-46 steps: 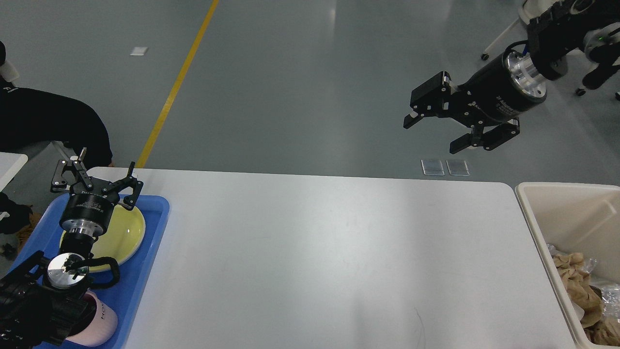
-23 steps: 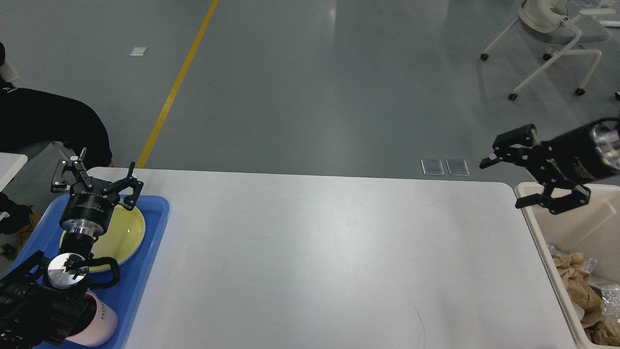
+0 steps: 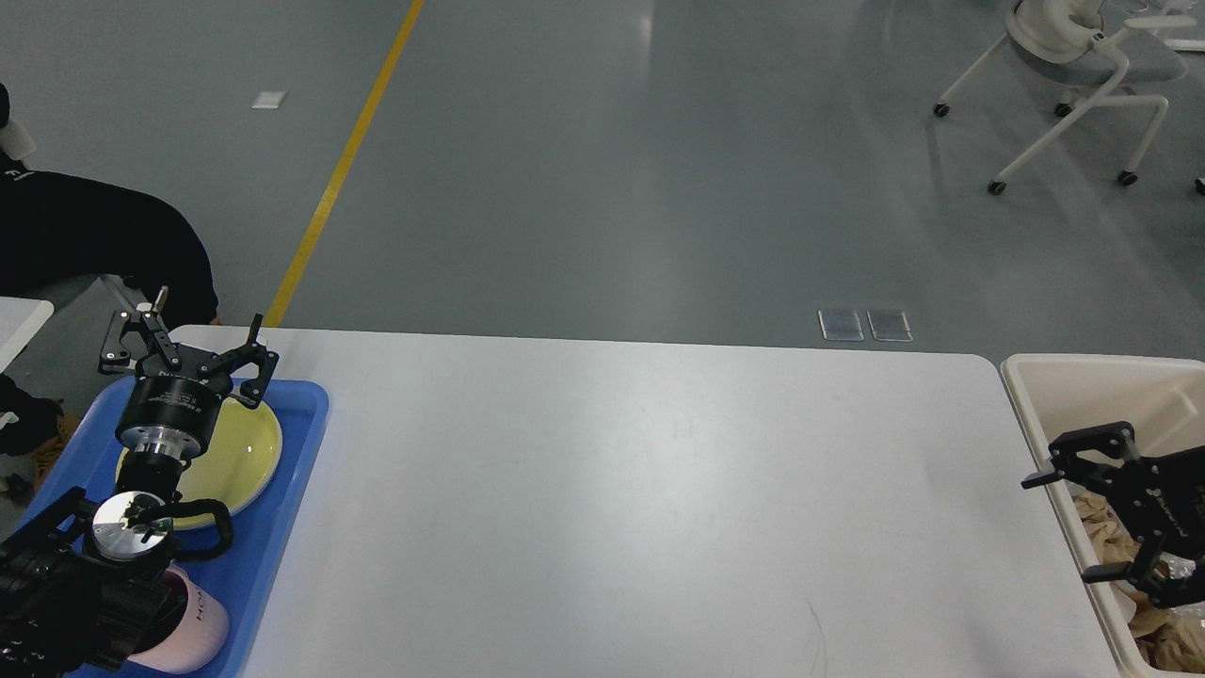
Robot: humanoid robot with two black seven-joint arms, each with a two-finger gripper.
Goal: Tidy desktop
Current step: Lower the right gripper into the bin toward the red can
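Now right end effector splayed wide over beige bin; left end effector wide above blue tray.

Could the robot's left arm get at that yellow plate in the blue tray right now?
Probably yes. The left gripper hangs open right over the yellow plate in the blue tray, with nothing between them.

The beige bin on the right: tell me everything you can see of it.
The beige bin is a pale plastic tub with a rounded rim and smooth sloping walls, standing open-topped against the right end of the desktop; the picture's edge cuts it off. Crumpled brown paper and some clear wrapping lie in its near part. The right gripper, fingers spread, is in front of its opening; contact cannot be told.
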